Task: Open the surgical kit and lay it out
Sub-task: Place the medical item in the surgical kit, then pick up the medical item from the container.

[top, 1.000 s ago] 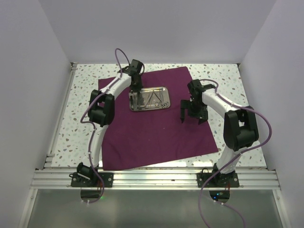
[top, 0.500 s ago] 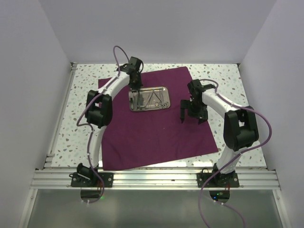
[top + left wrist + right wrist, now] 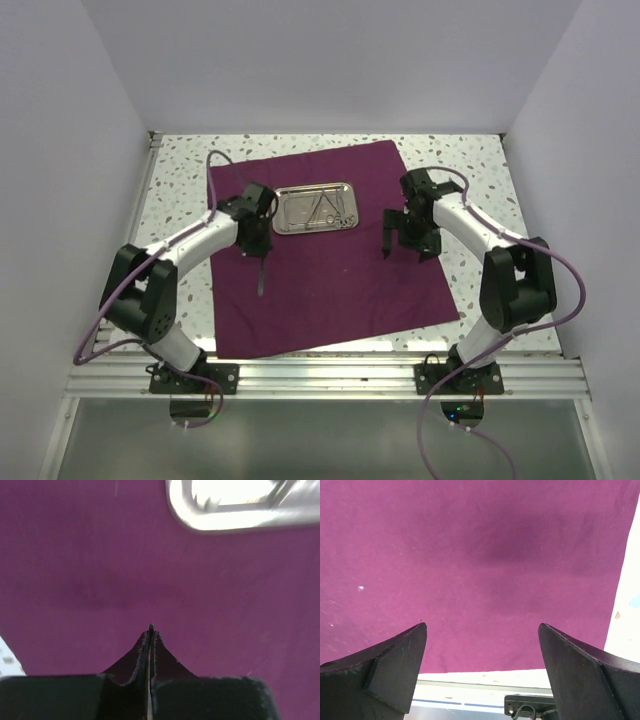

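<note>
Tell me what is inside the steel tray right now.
Several thin silver instruments lie in the steel tray, bunched toward its end nearer the right arm; another lies along the other end. They are too small to tell apart, and whatever lies beneath them is hidden.

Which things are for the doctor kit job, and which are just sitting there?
For the job: purple cloth, steel tray, tools in the tray, thin tool pinched in the left hand, open right hand.
Just there: speckled table, metal rail in front.
</note>
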`<state>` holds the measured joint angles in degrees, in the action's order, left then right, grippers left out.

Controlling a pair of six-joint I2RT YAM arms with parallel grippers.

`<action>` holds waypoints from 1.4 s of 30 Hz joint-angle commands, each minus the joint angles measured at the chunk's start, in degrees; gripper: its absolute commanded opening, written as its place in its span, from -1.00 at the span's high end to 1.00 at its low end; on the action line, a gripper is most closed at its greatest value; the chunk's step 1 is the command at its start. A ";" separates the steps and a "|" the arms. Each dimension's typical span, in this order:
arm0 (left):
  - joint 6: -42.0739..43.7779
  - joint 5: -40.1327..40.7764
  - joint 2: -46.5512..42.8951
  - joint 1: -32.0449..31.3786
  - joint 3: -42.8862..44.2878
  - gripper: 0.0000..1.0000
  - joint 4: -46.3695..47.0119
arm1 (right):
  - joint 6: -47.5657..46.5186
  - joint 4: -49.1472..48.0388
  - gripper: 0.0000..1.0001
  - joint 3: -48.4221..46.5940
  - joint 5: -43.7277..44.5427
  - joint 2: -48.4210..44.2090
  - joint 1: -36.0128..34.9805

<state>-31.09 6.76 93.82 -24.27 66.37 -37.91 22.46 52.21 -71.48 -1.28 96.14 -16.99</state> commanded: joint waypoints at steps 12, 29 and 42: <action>-8.28 0.62 -16.04 -2.18 -21.37 0.62 1.88 | -0.22 -2.11 -0.94 5.65 -2.24 -4.99 -0.23; 4.36 3.96 14.70 1.07 26.41 0.09 -0.67 | -0.66 -0.09 -0.94 3.99 0.75 -5.17 -0.23; 7.54 2.72 44.78 3.27 59.93 0.24 -4.81 | -2.51 2.02 -0.95 -1.02 6.81 -1.58 -0.06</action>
<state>-25.45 8.97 137.93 -21.63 122.83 -40.97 21.47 53.25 -69.49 2.87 93.49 -16.99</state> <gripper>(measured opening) 0.384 0.972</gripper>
